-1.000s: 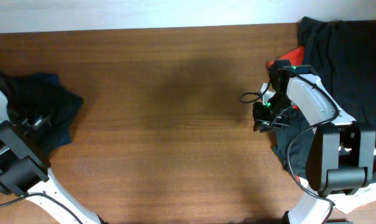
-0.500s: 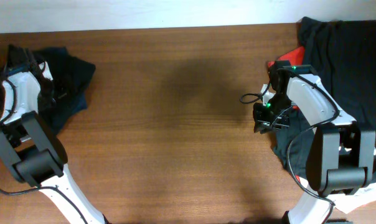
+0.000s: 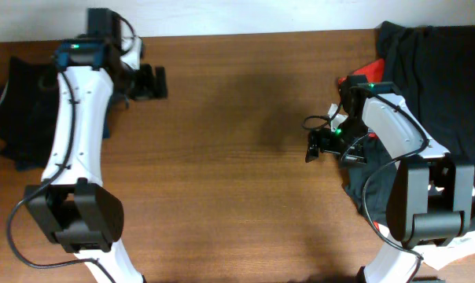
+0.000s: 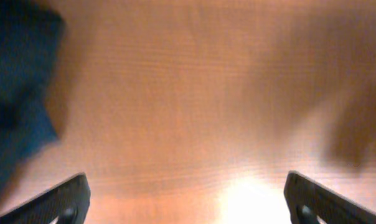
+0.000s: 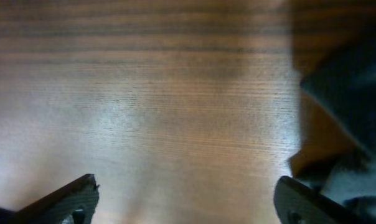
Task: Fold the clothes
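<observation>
A dark blue garment (image 3: 21, 118) lies bunched at the table's left edge; it also fills the left side of the left wrist view as blue cloth (image 4: 14, 106). My left gripper (image 3: 159, 82) hovers open over bare wood to the right of it, nothing between its fingers (image 4: 66, 198). A pile of black clothes (image 3: 442, 71) with a red piece (image 3: 362, 75) lies at the far right. My right gripper (image 3: 311, 147) stands open over bare wood just left of the pile's black edge (image 5: 353, 106), holding nothing.
The wooden table (image 3: 237, 196) stretches between the two piles. Its back edge meets a white wall (image 3: 222, 16). Both arm bases stand at the front corners, the right one (image 3: 426, 204) partly over black cloth.
The left arm swung from the blue garment at the left edge up and right to the table's back. The right gripper opened and shifted slightly left.
</observation>
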`<state>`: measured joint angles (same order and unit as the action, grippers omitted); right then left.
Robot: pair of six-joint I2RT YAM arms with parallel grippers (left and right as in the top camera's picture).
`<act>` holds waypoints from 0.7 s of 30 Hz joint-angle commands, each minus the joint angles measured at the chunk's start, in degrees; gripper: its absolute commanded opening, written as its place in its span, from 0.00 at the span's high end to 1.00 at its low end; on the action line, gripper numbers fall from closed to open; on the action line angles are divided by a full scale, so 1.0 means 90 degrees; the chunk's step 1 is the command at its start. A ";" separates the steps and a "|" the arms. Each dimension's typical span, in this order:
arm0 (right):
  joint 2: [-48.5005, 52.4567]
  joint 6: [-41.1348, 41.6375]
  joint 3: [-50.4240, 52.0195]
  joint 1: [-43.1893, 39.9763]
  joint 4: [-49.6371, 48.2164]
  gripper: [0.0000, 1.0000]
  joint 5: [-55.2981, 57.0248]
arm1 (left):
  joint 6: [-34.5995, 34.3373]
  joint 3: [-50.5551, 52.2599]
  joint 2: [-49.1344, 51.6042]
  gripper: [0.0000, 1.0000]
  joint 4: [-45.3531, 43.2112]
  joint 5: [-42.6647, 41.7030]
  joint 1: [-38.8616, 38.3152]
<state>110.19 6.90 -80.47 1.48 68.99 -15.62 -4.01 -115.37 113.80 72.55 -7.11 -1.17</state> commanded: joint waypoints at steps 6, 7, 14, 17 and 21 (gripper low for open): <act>-0.0126 -0.0119 -0.0078 0.0002 0.1688 0.01 -0.0049 | 0.0117 0.0151 0.0015 0.01 0.2557 0.0124 -0.0461; -0.0131 -0.0223 -0.0078 0.0002 0.1848 0.01 -0.0044 | 0.0117 0.0160 0.0012 0.01 0.2688 0.0121 -0.0461; -0.1814 -0.0163 0.0845 0.0002 0.0984 0.01 -0.0024 | -0.0066 0.2356 -0.1336 0.01 0.1926 0.0376 -0.0457; -0.3466 0.0306 0.1831 0.0002 0.0012 0.01 0.0393 | -0.0656 0.4165 -0.3094 0.01 0.0345 0.0838 -0.0449; -0.5620 0.0318 0.2934 0.0002 -0.0971 0.01 0.0593 | -0.0930 0.6266 -0.6159 0.01 -0.1411 0.1234 -0.0449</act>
<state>68.01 8.84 -58.19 1.48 62.61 -12.71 -9.98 -67.51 73.12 64.60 1.06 -5.45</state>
